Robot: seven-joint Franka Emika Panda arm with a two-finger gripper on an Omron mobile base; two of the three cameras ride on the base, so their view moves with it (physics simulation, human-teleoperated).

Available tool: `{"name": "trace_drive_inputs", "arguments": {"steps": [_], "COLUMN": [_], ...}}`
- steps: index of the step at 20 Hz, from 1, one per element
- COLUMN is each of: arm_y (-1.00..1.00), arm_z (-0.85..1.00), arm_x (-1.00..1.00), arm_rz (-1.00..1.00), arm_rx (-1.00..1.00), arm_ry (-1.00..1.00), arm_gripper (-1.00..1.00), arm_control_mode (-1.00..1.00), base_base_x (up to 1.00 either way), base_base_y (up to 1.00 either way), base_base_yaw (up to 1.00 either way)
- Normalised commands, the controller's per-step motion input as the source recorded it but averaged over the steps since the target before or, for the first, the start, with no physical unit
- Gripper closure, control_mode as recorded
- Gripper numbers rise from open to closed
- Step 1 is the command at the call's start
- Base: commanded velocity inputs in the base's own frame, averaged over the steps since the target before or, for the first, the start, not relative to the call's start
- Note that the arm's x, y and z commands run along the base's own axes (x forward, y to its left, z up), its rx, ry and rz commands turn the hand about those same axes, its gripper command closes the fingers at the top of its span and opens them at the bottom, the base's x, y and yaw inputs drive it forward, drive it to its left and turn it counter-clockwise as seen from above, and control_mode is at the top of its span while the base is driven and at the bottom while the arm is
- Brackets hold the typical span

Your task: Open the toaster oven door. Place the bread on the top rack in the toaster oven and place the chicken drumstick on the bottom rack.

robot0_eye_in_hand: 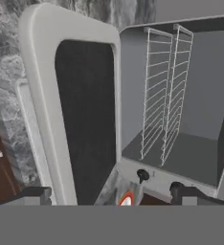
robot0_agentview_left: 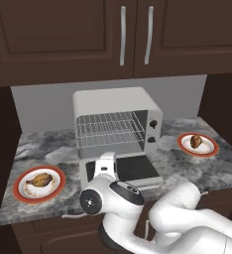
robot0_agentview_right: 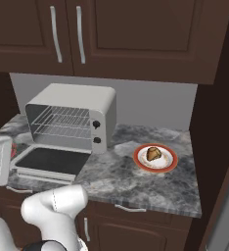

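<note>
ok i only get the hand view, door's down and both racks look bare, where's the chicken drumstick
Observer: The chicken drumstick lies on a red-rimmed plate on the counter, to the left of the toaster oven and near the counter's front edge.
Operator: and the other food
Observer: The bread sits on a second red-rimmed plate on the oven's other side, to the right of its knob panel and apart from the oven.
</note>
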Motion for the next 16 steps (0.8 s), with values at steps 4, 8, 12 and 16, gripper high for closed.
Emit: {"name": "trace_drive_inputs", "arguments": {"steps": [4, 8, 12, 16], "arm_y": [0.02, 0.07, 0.01, 0.0], "arm_z": [0.1, 0.0, 0.05, 0.15], "arm_x": [0.31, 0.34, 0.34, 0.33], "arm_rz": [0.0, 0.0, 0.02, 0.0], "arm_rx": [-0.24, -0.36, -0.27, -0.27], "arm_ry": [0.0, 0.0, 0.1, 0.32], "arm_gripper": [-1.0, -1.0, -1.0, -1.0], "arm_control_mode": [-1.0, -1.0, -1.0, -1.0], "base_base_x": [0.0, 0.0, 0.0, 0.0], "base_base_y": [0.0, 0.0, 0.0, 0.0], "base_base_yaw": [0.0, 0.0, 0.0, 0.0]}}
